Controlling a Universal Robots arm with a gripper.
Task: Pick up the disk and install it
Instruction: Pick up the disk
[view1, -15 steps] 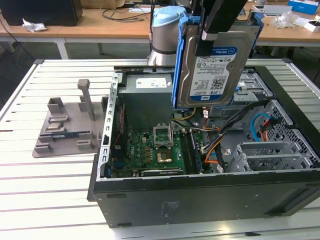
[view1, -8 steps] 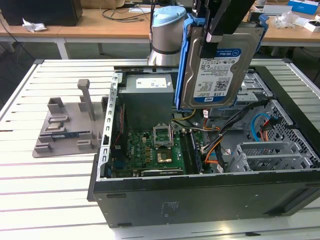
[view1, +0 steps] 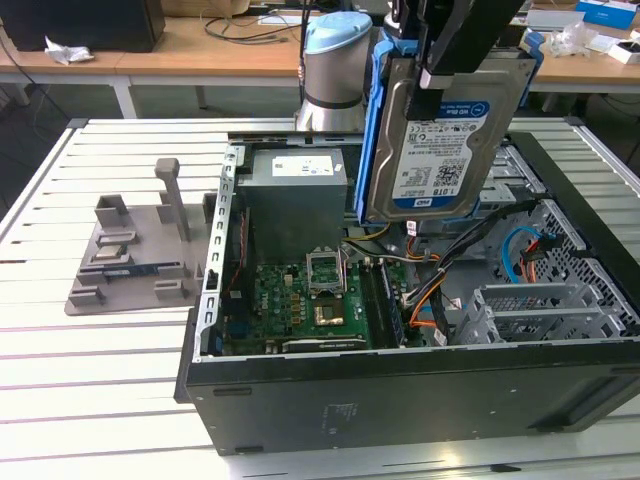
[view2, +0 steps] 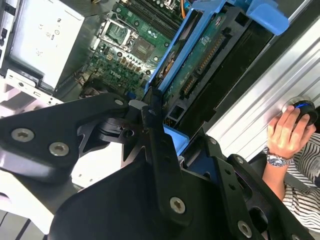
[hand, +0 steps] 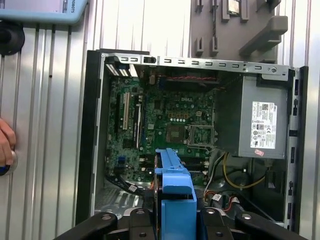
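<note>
The disk (view1: 450, 135), a silver hard drive with a white-and-blue label in a blue carrier bracket, hangs upright above the open computer case (view1: 400, 390). My gripper (view1: 452, 72) is shut on its upper edge and holds it over the middle of the case, next to the drive bay area. In the second wrist view the disk's (view2: 200, 55) green circuit side and blue frame run away from the black fingers (view2: 155, 130), with the motherboard below. In the first wrist view the disk's blue carrier (hand: 175, 192) shows edge-on between the gripper's (hand: 175, 222) two sides.
Inside the case sit a grey power supply (view1: 296, 195), a green motherboard (view1: 310, 300) and a metal drive cage (view1: 545, 310) with orange and blue cables. A grey fixture (view1: 135, 250) stands on the slatted table at the exterior view's left. A person's hand (view2: 287, 132) rests on a round black knob on the table.
</note>
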